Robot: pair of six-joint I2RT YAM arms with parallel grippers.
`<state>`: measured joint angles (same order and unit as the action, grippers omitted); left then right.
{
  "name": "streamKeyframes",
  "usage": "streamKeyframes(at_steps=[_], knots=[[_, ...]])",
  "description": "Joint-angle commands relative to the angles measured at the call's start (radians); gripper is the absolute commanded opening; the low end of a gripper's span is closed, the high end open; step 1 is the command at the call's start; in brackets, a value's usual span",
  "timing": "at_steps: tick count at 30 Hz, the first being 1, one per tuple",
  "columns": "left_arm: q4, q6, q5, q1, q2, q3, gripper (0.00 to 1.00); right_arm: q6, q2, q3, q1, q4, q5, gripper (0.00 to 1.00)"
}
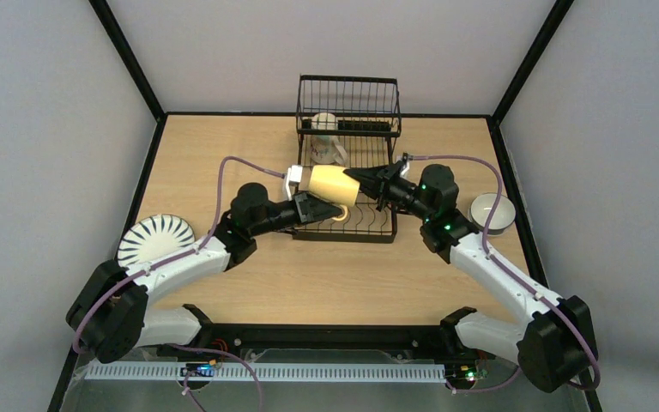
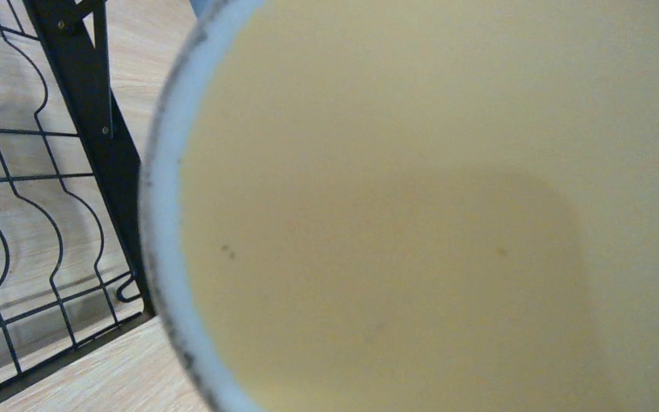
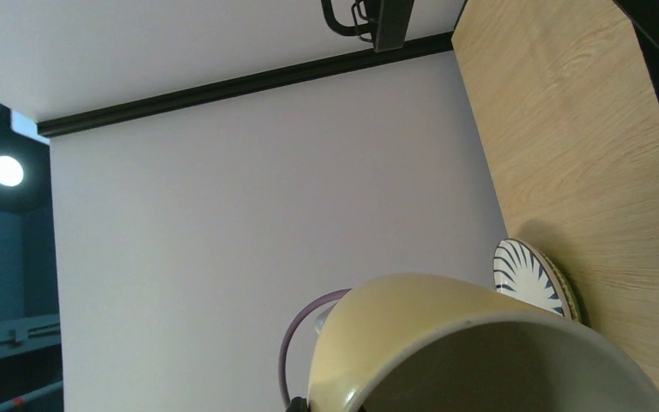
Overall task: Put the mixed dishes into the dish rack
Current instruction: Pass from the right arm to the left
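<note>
A light wooden table fills the middle of the top view, shut in by plain grey walls with black posts running up the corners. The black wire rack stands at upper centre against the back wall, and a white mug sits inside it under the raised basket. Just below that, at centre frame over the rack's lower level, the yellow mug lies on its side in the air. The right arm reaches in from lower right and its jaws are clenched on the mug's rim. The left arm comes in from lower left, its jaws right by the mug's handle, but whether they grip it I cannot tell. The left wrist view is nearly all yellow mug, with rack wires at its left edge. A striped plate lies at the table's left edge, well apart from the rack. A white bowl sits at the right, just behind the right arm. A purple cable loops over the left arm.
</note>
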<state>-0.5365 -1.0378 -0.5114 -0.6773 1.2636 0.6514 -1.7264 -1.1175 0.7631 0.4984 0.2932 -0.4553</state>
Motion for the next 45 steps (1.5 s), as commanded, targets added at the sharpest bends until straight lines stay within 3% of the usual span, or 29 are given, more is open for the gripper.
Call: streamKeyframes(at_steps=[1,13,25,33,45], knots=[[-0.123,0.121,-0.01,-0.012,-0.049,0.059,0.12,-0.003,-0.03,-0.045,0.019,-0.104,-0.067,0.0],[-0.026,0.168,0.039,-0.012,-0.114,0.058,0.02,0.032,-0.065,-0.048,0.017,-0.111,-0.08,0.0],[0.08,0.225,0.094,-0.012,-0.132,0.066,0.02,0.127,-0.071,-0.026,-0.017,-0.181,-0.063,0.34],[0.11,0.261,0.118,-0.012,-0.104,0.078,0.02,0.148,-0.059,-0.038,-0.058,-0.176,-0.074,0.45],[0.145,0.348,0.153,-0.011,-0.01,0.104,0.02,0.185,-0.07,-0.054,-0.132,-0.16,-0.123,0.52]])
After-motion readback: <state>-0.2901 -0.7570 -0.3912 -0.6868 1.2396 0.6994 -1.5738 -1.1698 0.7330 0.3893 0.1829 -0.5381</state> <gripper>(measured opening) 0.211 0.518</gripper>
